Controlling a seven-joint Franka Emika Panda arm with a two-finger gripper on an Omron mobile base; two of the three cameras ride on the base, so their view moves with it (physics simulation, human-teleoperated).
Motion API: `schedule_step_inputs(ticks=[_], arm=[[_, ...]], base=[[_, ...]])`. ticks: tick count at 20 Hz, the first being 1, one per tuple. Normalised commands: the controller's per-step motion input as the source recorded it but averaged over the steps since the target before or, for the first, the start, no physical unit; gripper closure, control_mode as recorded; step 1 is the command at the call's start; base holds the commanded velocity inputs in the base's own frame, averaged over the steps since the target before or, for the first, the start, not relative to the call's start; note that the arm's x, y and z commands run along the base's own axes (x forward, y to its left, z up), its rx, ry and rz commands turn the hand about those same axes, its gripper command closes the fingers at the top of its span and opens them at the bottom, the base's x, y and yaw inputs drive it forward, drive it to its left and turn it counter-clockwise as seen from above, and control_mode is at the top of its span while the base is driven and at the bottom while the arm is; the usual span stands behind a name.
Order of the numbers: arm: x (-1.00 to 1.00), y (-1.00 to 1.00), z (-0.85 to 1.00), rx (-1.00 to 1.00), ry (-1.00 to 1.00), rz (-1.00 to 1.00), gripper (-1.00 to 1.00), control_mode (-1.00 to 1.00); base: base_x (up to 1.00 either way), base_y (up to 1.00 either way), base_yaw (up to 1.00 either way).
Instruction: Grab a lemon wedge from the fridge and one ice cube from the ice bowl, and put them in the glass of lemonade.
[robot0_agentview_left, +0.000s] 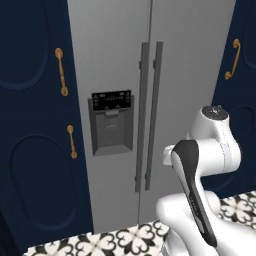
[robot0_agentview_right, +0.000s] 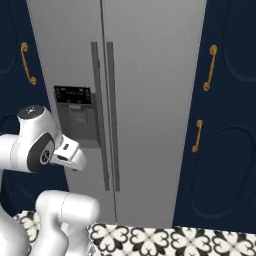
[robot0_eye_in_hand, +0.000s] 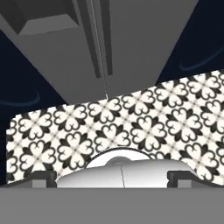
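I'm at the first step: the tall light-grey two-door fridge (robot0_agentview_left: 150, 100) fills twelve o'clock, doors closed. My gripper (robot0_eye_in_hand: 112, 177) looks spread wide and empty (tips barely visible). Next I reach for a long grey vertical handle (robot0_agentview_left: 158, 115).

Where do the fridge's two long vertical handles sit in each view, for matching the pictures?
Left base view: the handles run down the fridge, just right of picture centre.
Right base view: the handles stand left of centre.
Hand view: their lower ends slant in from the top edge, above the patterned floor.
Shared landmark: the black dispenser panel, left of the handles in both base views.
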Motion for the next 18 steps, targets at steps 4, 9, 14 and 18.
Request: schedule_step_inputs(ticks=[4,9,14,18], arm=[[0.00,0.00,0.00,0.00,0.00,0.00,-1.00,1.00],[0.00,-0.01,-0.09,0.00,0.00,0.09,-1.00,-1.00],[0.00,0.00,-0.11,0.00,0.00,0.07,-1.00,-1.00],[0.11,-0.03,-0.09,0.00,-0.03,0.01,-1.00,-1.00]], base=[[-0.13,-0.04,0.16],[0.00,0.00,0.00],[0.00,0.00,0.00],[0.00,0.00,0.00]])
